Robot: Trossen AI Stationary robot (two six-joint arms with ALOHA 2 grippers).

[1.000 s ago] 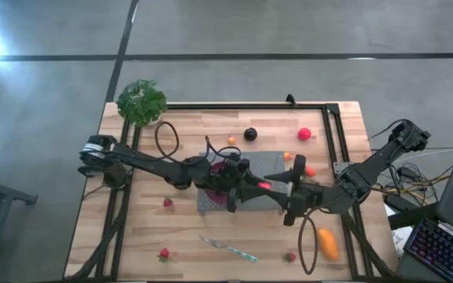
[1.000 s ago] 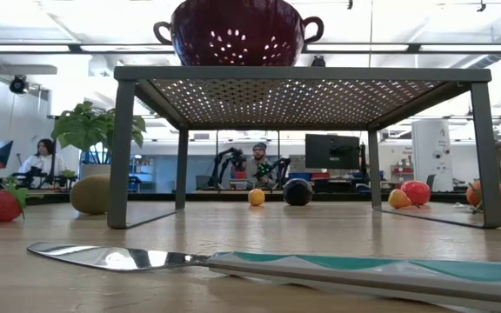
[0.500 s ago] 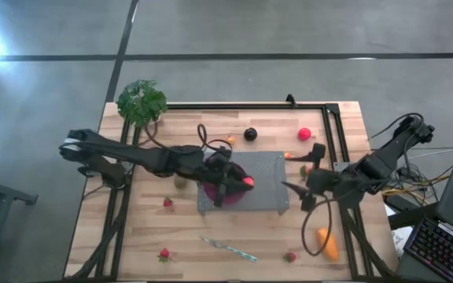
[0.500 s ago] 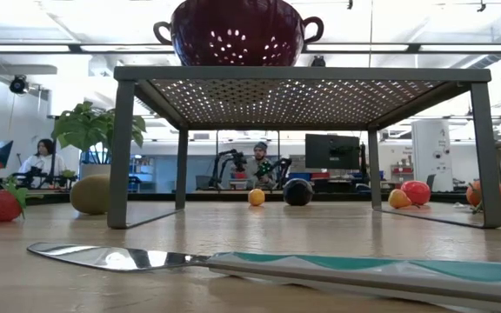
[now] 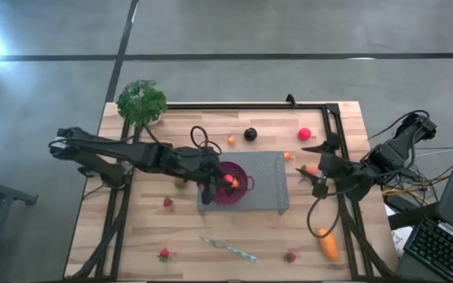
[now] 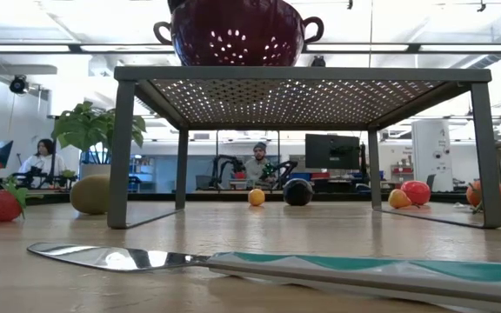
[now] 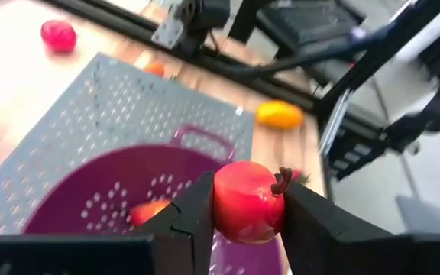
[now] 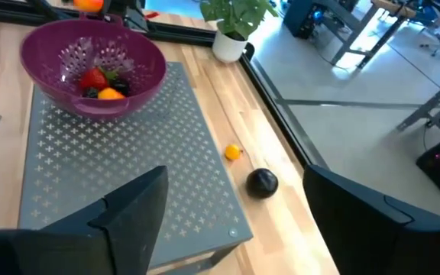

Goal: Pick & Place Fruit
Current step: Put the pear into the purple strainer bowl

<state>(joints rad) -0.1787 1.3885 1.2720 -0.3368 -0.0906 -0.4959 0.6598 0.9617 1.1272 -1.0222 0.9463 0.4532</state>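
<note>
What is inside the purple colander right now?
The purple colander holds a strawberry, a small orange piece and something dark beside them. Its near wall hides the rest of the bottom. The left gripper holds a red fruit above it.

Grey concrete floor point(image 5: 289, 27); seated people point(image 6: 40, 160) and monitors point(image 6: 331, 151) behind.

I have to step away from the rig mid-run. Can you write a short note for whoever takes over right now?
Left gripper: shut on a red apple, held over the purple colander on the grey rack.
Right gripper: open, holding nothing, beside the rack's right end.
Done: a strawberry and a small orange piece lie in the colander.
Left: drop the apple in. On the table remain the plum, red ball, oblong orange fruit, strawberries, kiwi and small orange pieces.
</note>
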